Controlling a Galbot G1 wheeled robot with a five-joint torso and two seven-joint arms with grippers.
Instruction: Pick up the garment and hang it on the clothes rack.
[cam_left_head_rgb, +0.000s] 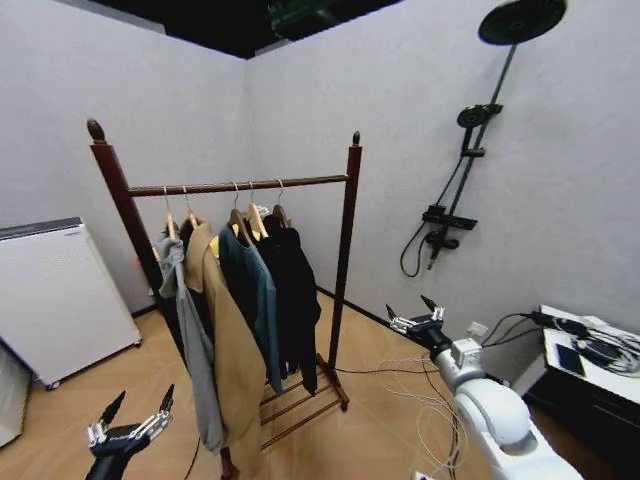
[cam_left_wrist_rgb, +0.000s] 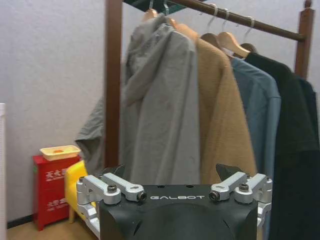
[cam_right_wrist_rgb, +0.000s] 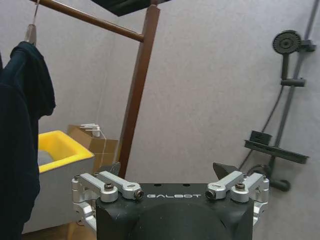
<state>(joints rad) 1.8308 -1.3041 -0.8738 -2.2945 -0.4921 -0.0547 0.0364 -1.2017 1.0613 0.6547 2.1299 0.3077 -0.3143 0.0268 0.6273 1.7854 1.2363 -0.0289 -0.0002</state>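
Observation:
The clothes rack stands mid-room, dark reddish-brown wood with knob-topped posts. The black garment hangs on a hanger at the rail's right end, beside a blue jacket, a tan coat and a grey hooded jacket. Low and in front of the rack's left side, my left gripper is open and holds nothing; its wrist view faces the hanging clothes, the black garment among them, past the gripper. To the right of the rack my right gripper is open and empty, with the garment and a rack post beyond it.
A black shower-head pole is fixed to the right wall. A white appliance stands at the left wall. A low table with cables sits at right, and loose cables lie on the floor. A yellow bin stands behind the rack.

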